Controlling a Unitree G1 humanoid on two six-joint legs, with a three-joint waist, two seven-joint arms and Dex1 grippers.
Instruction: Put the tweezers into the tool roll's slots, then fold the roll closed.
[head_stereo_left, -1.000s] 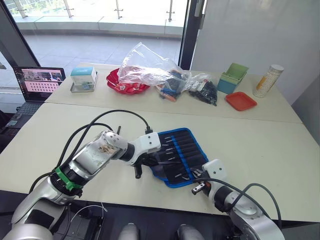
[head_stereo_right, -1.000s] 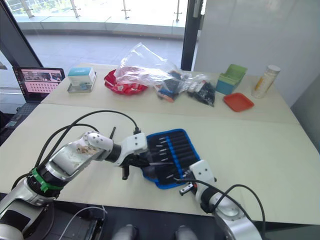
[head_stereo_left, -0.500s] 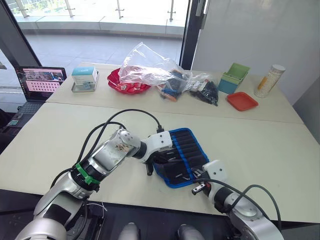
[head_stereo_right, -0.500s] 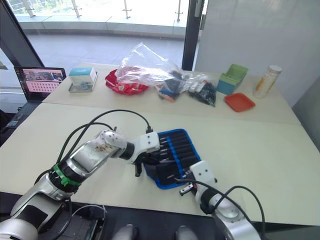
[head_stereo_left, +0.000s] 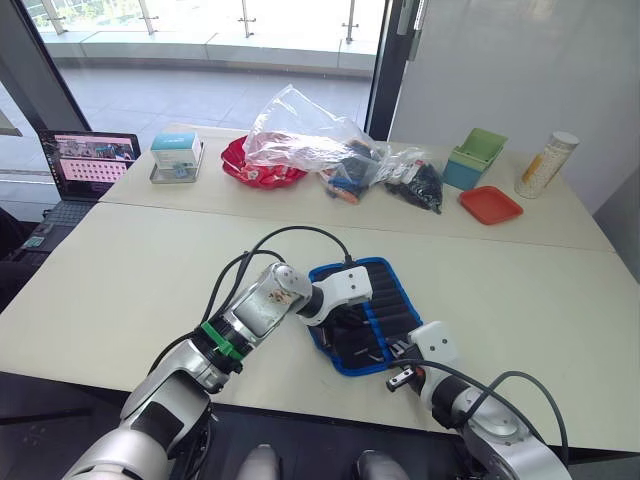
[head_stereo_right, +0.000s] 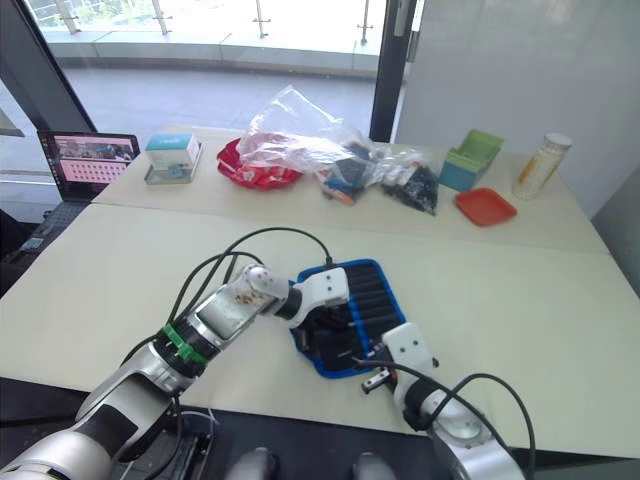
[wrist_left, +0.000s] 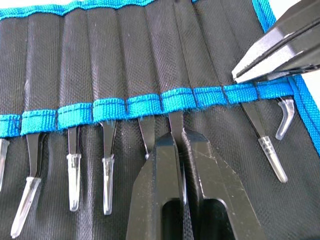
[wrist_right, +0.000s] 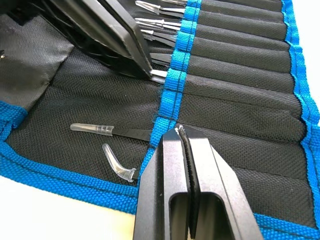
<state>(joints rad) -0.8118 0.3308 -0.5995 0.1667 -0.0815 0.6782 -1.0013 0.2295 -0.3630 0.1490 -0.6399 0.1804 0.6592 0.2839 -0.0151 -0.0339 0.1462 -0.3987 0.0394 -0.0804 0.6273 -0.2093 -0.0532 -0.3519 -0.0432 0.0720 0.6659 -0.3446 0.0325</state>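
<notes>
Cream table (head_stereo_left: 120, 270): tool roll (head_stereo_left: 395, 305) lies open near its front edge, tweezers (wrist_left: 107, 150) seated in the slots (wrist_left: 110, 60). Left gripper (wrist_left: 176, 142) pinches one tweezer's tip mid-roll. Right gripper (wrist_right: 181, 131), fingers pressed together, presses the roll's blue band.

The tool roll (head_stereo_left: 385, 310) is spread on the near table (head_stereo_left: 520, 290) directly under the left gripper (wrist_left: 176, 145), with the right gripper (wrist_right: 181, 135) set on its near right edge. The tweezers (wrist_left: 107, 155) are seated in the slots (wrist_left: 75, 65) on both sides of the left gripper. Far beyond both grippers, a plastic bag (head_stereo_left: 300, 135) is laid on the rear table, with a laptop (head_stereo_left: 88, 160) off to the left gripper's left.
</notes>
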